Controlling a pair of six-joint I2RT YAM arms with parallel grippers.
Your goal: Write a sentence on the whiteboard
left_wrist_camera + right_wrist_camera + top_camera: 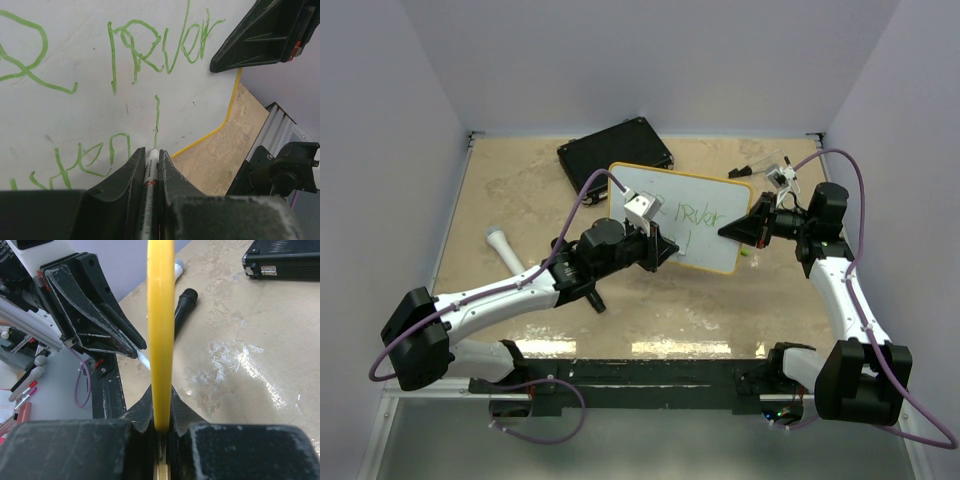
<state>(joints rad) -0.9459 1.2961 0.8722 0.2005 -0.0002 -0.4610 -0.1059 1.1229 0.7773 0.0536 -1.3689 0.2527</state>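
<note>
While the whiteboard lies mid-surface, just this side of the black case, its long axis runs left to right across the top view and its white face is turned toward my left arm. The sentence is green and only partly written: one line runs across the upper face and a second has been begun below it.

My right pincer is clenched on the board's right-hand short edge, with the yellow rim passing edge-on between the jaws. I cannot tell whether the opposite edge rests on the surface.

My left pincer is clenched on the marker. Its long axis lies along the fingers and points tip-first at the face. The tip sits at the lower end of a short upright stroke, touching the board or all but touching it, so my left arm is the nearer to the writing.

Bare white lies to the right of the tip, toward my right pincer and the rim. I judge the next stroke goes that way, with little room before the edge.
</note>
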